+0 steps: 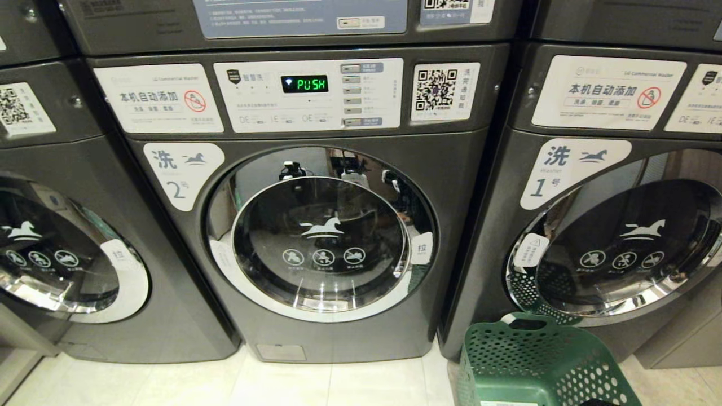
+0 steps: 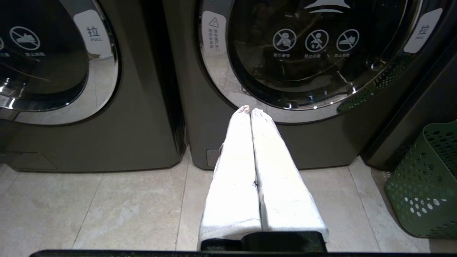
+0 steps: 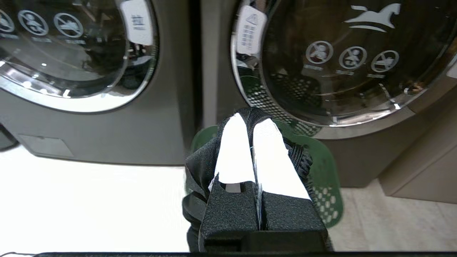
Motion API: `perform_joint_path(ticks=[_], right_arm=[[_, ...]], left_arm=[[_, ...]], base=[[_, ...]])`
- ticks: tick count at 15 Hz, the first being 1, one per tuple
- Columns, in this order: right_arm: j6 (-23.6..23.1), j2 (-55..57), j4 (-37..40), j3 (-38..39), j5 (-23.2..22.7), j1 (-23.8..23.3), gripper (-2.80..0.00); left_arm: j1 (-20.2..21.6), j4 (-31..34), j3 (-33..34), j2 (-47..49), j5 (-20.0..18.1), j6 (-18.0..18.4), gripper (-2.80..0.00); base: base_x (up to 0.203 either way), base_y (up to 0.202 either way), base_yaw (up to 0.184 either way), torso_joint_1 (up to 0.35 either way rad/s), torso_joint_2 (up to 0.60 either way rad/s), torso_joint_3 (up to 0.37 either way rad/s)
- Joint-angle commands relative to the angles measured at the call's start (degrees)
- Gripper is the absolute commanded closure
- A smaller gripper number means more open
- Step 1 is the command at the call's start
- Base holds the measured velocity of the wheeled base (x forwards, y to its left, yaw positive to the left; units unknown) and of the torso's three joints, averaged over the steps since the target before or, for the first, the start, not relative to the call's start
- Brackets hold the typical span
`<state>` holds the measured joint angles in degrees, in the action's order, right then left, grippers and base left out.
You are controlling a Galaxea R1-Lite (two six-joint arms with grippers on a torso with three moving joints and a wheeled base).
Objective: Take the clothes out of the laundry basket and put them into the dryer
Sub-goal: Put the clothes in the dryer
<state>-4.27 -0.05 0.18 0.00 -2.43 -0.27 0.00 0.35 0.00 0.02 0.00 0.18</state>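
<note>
The green perforated laundry basket stands on the floor at the lower right, in front of the machine marked 1. In the right wrist view my right gripper is shut on a black garment, which bunches around its white fingers just above the basket. The grey front-loading machine marked 2 faces me with its round door shut. My left gripper is shut with nothing in it, low over the floor and pointing at that machine's base. Neither arm shows in the head view.
More grey machines stand to either side, one at the left and the one marked 1 at the right, both doors shut. Pale floor tiles run in front of them. The middle machine's panel reads PUSH.
</note>
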Motion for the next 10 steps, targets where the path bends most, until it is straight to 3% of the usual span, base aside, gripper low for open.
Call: perform_joint_path(ticks=[1, 10], right_arm=[[0.04, 0.05, -0.01, 0.00, -0.08, 0.00, 0.00], [0.05, 0.05, -0.01, 0.00, -0.04, 0.00, 0.00]], left_arm=[[0.00, 0.00, 0.00, -0.02, 0.00, -0.01, 0.00], [0.00, 0.00, 0.09, -0.02, 0.00, -0.01, 0.00]], base=[[0.000, 0.197, 0.001, 0.002, 0.00, -0.002], [0.000, 0.194, -0.002, 0.002, 0.00, 0.003]])
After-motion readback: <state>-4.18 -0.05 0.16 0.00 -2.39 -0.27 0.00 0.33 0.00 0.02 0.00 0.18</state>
